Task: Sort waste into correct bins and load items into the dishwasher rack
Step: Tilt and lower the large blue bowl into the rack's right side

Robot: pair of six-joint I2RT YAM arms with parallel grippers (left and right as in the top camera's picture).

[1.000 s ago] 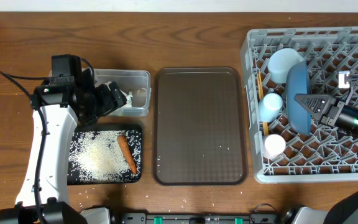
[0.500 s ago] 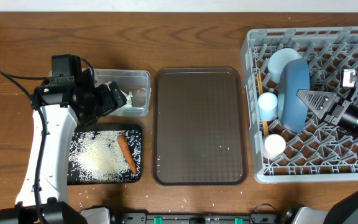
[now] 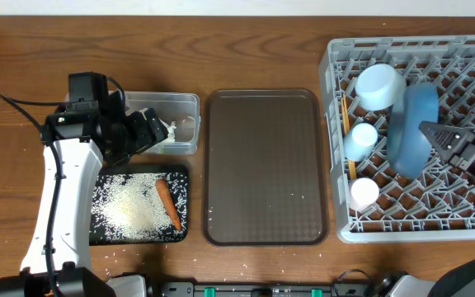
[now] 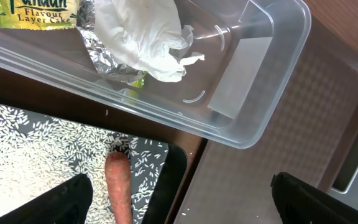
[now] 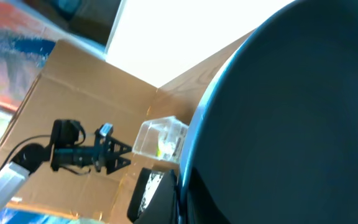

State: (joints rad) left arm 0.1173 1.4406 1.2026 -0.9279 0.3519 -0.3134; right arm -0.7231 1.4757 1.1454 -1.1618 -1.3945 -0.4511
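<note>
Most of the job looks finished. The tissue point(image 4: 145, 37) and the wrapper point(image 4: 36, 12) lie together in one end of the tub point(image 4: 278, 37), while the rice point(image 4: 36, 155) and the carrot point(image 4: 118, 186) lie in the black tray point(image 4: 174, 168) just beside it, so the waste seems sorted. The brown tray point(image 3: 262, 148) holds nothing large. A few pale specks on it and on the bench point(image 3: 262, 49) near the front edge may be stray grains, but they are too small to tell. In the rack point(image 3: 468, 74), the bowl point(image 3: 379, 85), the blue cup point(image 3: 359, 140), the white cup point(image 3: 364, 192) and the chopsticks point(image 3: 345, 115) sit along the left side. The plate point(image 3: 409, 140) is over the middle of the rack, on edge and tilted. Its outline is blurred, and it fills about half of the right wrist view. The right gripper point(image 3: 435, 136) meets the plate's right rim, and its jaws appear clamped on it, though the contact itself is hidden. Seating the plate between the pegs and letting go is probably the one step left. The left gripper point(image 4: 180, 180) hangs over the gap between tub and black tray, jaws spread wide and holding nothing.
</note>
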